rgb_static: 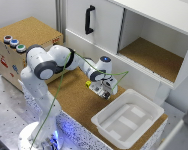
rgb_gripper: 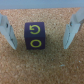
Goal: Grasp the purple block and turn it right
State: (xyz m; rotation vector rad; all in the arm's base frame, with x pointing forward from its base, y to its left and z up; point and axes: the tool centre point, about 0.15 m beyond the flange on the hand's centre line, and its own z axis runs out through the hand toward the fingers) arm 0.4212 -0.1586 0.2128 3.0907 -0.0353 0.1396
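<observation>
Two fingers (rgb_gripper: 10, 33) spread wide, one on each side of the purple block (rgb_gripper: 34, 36), both clear of its faces: gripper (rgb_gripper: 42, 32) released, nothing held. Block resting on the cork benchtop (rgb_gripper: 45, 67), yellow markings on its upper face, roughly centred in the gap but nearer one finger. In the exterior view, gripper (rgb_static: 105, 91) low over the cork, near the long edge below the cabinet (rgb_static: 144, 40), beside a yellow block (rgb_static: 88, 83); purple block itself hidden there. White bin (rgb_static: 128, 118) toward the bench's far end. Step in hand, by judgement: pre-grasp alignment. Next: slight descent if required, closure on opposite side faces, then rightward wrist rotation without slip.
</observation>
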